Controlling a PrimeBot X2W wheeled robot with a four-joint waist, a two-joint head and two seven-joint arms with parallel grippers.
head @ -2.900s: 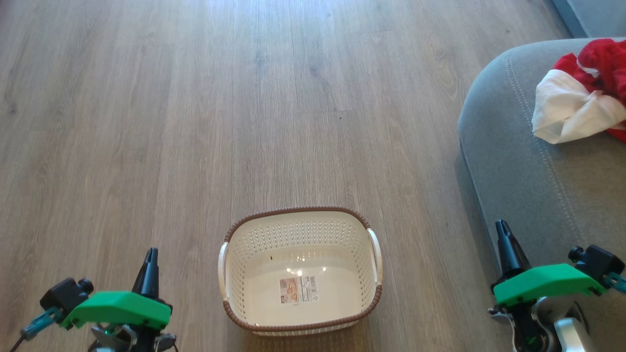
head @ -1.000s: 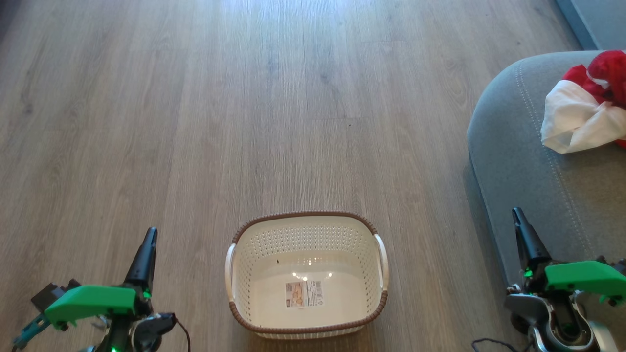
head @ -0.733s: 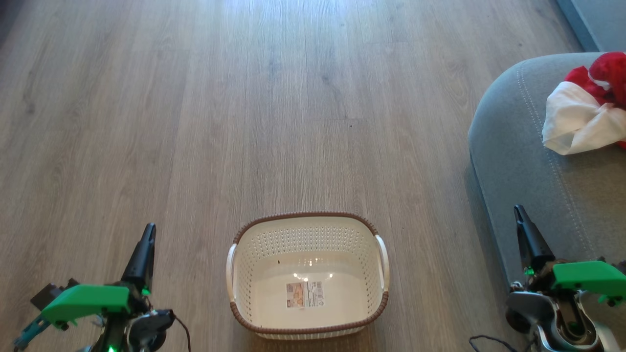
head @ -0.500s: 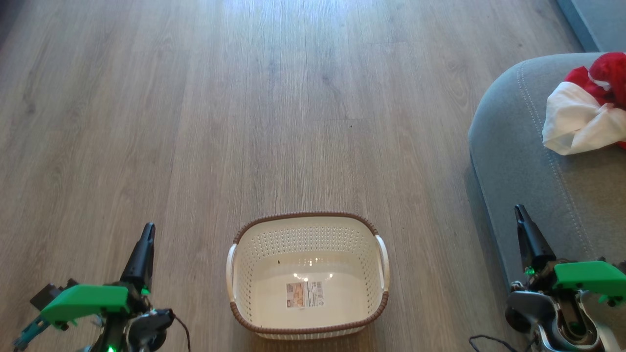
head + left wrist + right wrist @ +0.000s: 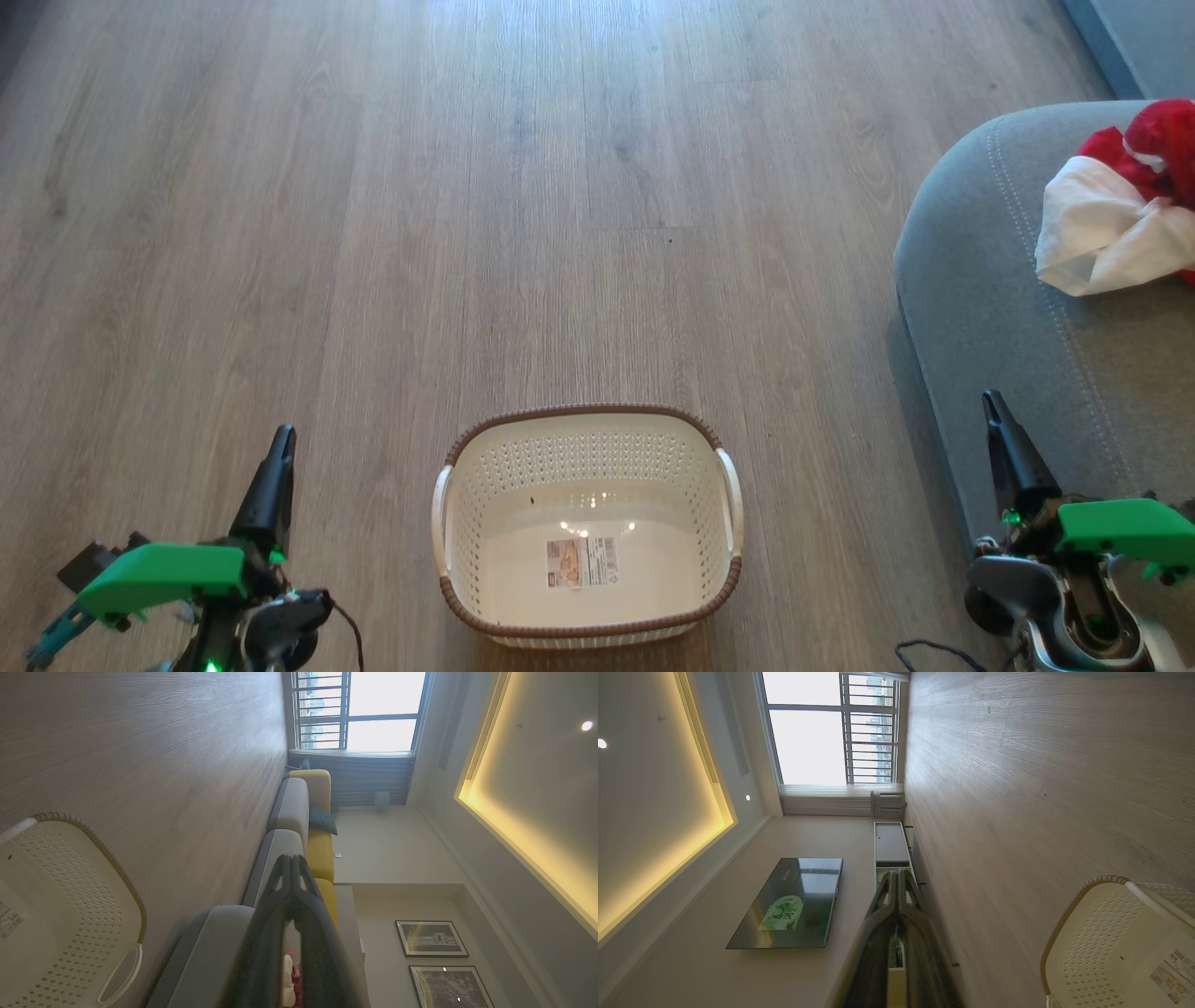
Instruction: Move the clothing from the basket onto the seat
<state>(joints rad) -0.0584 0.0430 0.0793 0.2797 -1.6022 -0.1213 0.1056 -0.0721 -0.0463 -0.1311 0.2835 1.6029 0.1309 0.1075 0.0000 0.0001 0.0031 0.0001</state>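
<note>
Clothing (image 5: 1111,224) lies heaped on the seat (image 5: 990,308), at the far right of the head view, well apart from both tools.

Nearest the camera, the left tool (image 5: 278,443) rises from the lower left corner over the wooden floor (image 5: 467,233). Its two dark fingers are pressed together into one spike with nothing between them, and the left wrist view shows their tips meeting. The right tool (image 5: 993,406) stands at the lower right, seen against the near edge of the seat. Its fingers are likewise closed tip to tip on nothing, as the right wrist view confirms. Each wrist carries a green cover (image 5: 163,571).

Between the tools, a little further out, the basket (image 5: 579,448) stands upright on the floor, apart from both. Its cream walls are perforated, a brown rim runs around the top, and a pale handle (image 5: 735,504) sits on each short side. A printed label (image 5: 581,562) is stuck to its bottom, with spots of reflected light just above.

Beyond the basket and to the right, the grey seat curves round, with a pale stitched seam (image 5: 1036,280) following its rounded edge. On it, the white piece (image 5: 1092,238) is crumpled nearest the seam, and the red pieces (image 5: 1162,140) bunch behind and beside it, touching it and cut off by the edge of the view.

Farthest off, the left wrist view shows a yellow sofa back (image 5: 322,849), framed pictures (image 5: 432,938) and a bright window (image 5: 359,714), and the right wrist view a television (image 5: 789,903) on the wall.
</note>
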